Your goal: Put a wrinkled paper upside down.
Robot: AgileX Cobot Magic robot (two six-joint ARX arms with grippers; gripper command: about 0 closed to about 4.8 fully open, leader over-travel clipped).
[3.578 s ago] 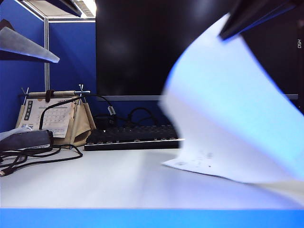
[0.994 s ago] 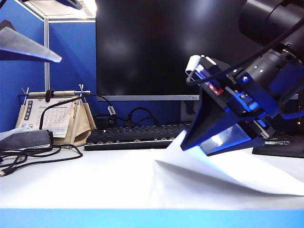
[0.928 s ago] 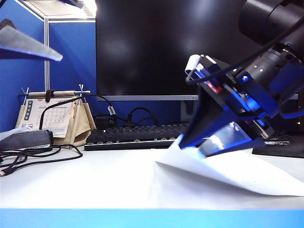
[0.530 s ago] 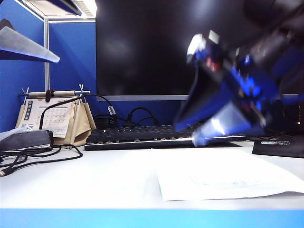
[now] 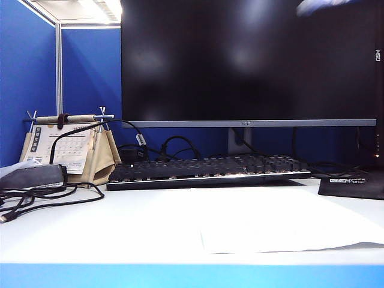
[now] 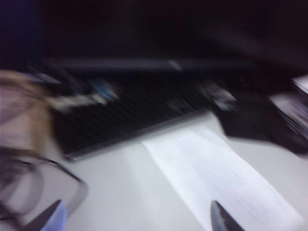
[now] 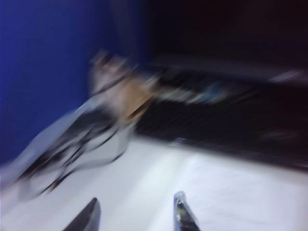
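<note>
Step in hand: the wrinkled paper [image 5: 282, 219] is seen lying flat on the desk [image 5: 102, 231], in front of the keyboard [image 5: 204, 171]; the flip is judged to be done, and only a clean retreat of the arms is judged to be left.
Doing it well: both claws are best kept well above the sheet and lifted straight away, so that no draught or fingertip drags the light paper off its place.
Left claw [image 6: 134, 219]: only the two fingertips are shown at the lower edge of the left wrist view, set wide apart with nothing between them; it is held above the desk, beside the paper's near-left side. It is not seen in the exterior view.
Right claw [image 7: 137, 214]: two fingertips are shown with a narrower gap and nothing held; it hangs over the desk near the paper's left edge. The view is blurred.
Paper: a thin white sheet, rectangular, with faint small print visible in the left wrist view; its right near corner is lifted slightly, a shadow being cast beneath it.
Desk: smooth, white, matte, with a blue front edge.
Keyboard: black, low, with closely set keys.
Monitor [image 5: 246, 60]: a large dark glossy panel.
Calendar [image 5: 69, 147]: printed card on a beige stand, wrapped by dark cables [image 5: 42, 195].
</note>
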